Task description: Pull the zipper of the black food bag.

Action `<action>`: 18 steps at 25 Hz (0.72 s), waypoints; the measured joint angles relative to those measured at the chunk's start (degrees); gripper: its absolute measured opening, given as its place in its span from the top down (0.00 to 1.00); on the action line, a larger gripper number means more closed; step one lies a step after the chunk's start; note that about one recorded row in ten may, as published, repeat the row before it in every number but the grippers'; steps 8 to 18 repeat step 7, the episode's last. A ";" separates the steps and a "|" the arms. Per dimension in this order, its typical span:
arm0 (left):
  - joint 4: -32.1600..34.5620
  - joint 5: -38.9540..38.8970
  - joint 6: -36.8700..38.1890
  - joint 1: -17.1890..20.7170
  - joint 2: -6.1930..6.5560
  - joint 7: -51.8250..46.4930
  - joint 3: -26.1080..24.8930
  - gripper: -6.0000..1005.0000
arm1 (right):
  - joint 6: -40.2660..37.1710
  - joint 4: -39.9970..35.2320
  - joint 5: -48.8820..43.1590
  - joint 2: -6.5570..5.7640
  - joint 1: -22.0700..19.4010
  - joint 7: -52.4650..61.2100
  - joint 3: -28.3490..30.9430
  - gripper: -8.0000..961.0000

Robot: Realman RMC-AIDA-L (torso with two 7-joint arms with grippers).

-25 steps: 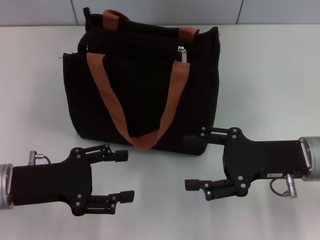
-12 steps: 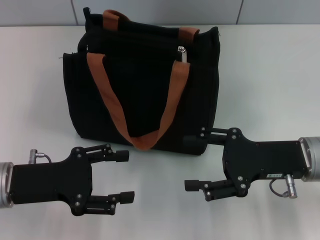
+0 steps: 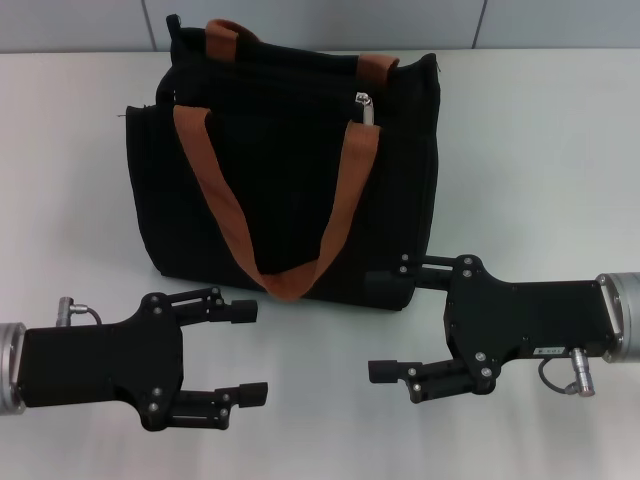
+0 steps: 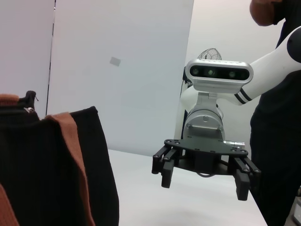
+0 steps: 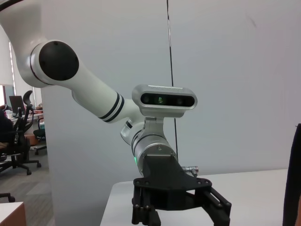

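The black food bag (image 3: 285,180) stands on the white table, one of its two orange-brown strap handles (image 3: 330,225) draped over the near face. The zipper (image 3: 367,108), a small silver pull tab, sits on the upper edge towards the right. My left gripper (image 3: 250,352) is open, low on the table in front of the bag's left half and apart from it. My right gripper (image 3: 380,325) is also open, and its far finger lies by the bag's lower right corner. The left wrist view shows the bag's side (image 4: 51,169) and the open right gripper (image 4: 204,186).
The white table (image 3: 540,170) extends right of the bag to a grey wall behind. The right wrist view shows the left gripper (image 5: 181,217) and its white arm (image 5: 94,89) across the table. A person (image 4: 277,122) stands beside the right arm.
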 joint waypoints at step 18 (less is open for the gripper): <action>0.12 0.00 0.00 0.23 0.00 0.00 0.00 0.19 | 0.00 0.02 0.00 -0.02 0.00 0.11 0.00 0.14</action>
